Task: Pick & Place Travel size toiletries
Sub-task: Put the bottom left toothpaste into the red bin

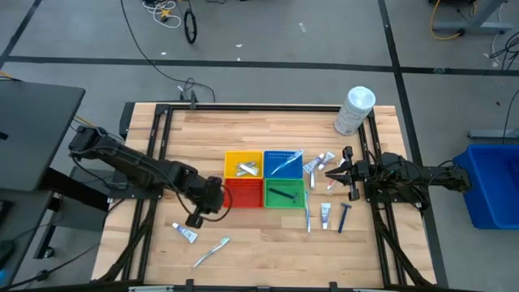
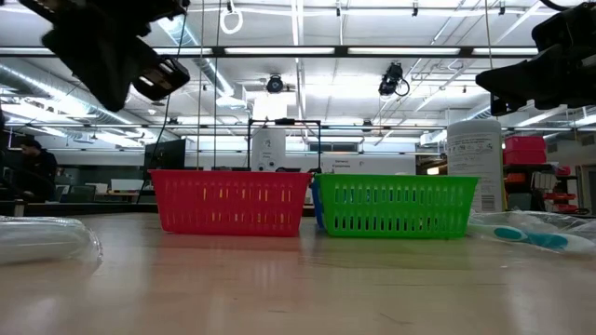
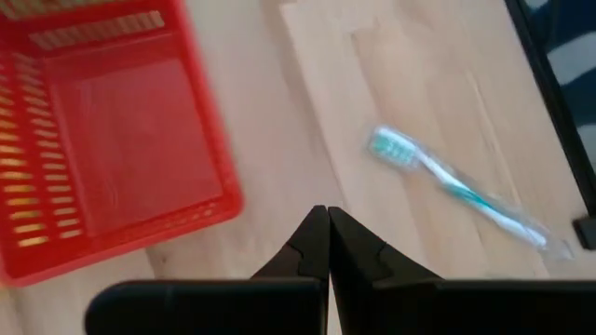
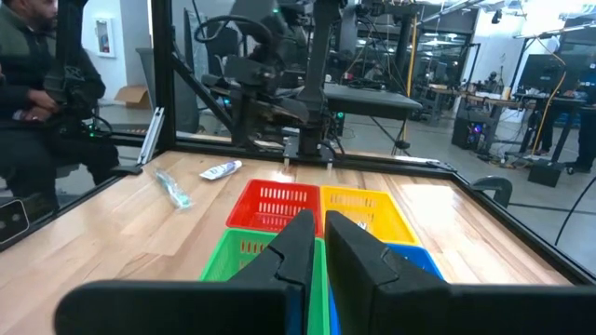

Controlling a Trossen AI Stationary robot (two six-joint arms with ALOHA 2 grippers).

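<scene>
Beside the red basket the left hand hovers shut & empty, so open wide, drop straight onto the toothbrush just beyond; right hand, fingers nearly shut w/ nothing held, waits by green basket.

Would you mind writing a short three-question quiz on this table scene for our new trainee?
1. True or false: the red basket holds a toothbrush.
2. Which basket holds the dark razor? A) yellow basket B) green basket C) blue basket
3. Fill in: the left gripper hovers by the red basket with its fingers ____.

Key
1. False: the left wrist view shows it empty; a wrapped toothbrush lies on the table beside it.
2. B
3. shut
</scene>
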